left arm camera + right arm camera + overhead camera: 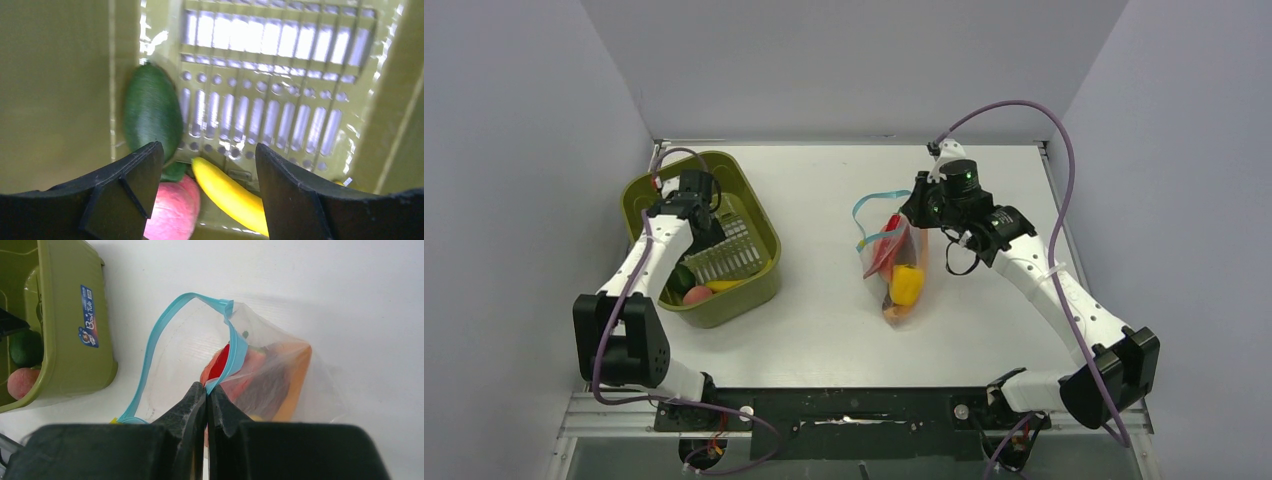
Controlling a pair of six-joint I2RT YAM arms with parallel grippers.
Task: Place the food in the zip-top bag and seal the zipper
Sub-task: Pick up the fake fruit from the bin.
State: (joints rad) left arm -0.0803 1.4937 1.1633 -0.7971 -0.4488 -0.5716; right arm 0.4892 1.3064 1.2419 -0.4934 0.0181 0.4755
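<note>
- The task is sitting partway. The clear, floppy plastic zip-top bag (899,270) is lying near the middle of the white table (824,330), slightly toward its right edge. It is already holding a red toy (886,250), a yellow toy (907,285) and an orange toy (900,310).
- Three pieces are waiting in the olive-green plastic bin (736,300), which is standing by the table's far left corner. They are a dark green oval toy (150,112), a yellow toy banana (227,192) and a peach-pink round toy (172,210).
- The thin light-blue zipper strip (236,347) is gaping in a wide loop, so the sealing is not yet done.
- The right gripper (206,387) is pinching the zipper strip between tightly closed jaws, holding one lip of the mouth up off the table.
- The left gripper (209,152) is hanging inside the bin with its jaws spread wide and nothing between them. The banana and the peach-pink toy are lying just beyond its tips.
- The bin's walls are hemming the left gripper in on both sides, and the three toys are crowding together at the bin's near end, the green one against a wall. A clean pick is likely calling for a careful descent.
- Bare table is lying between bin and bag, giving an open path, and the bag's mouth is opening toward the far edge.
</note>
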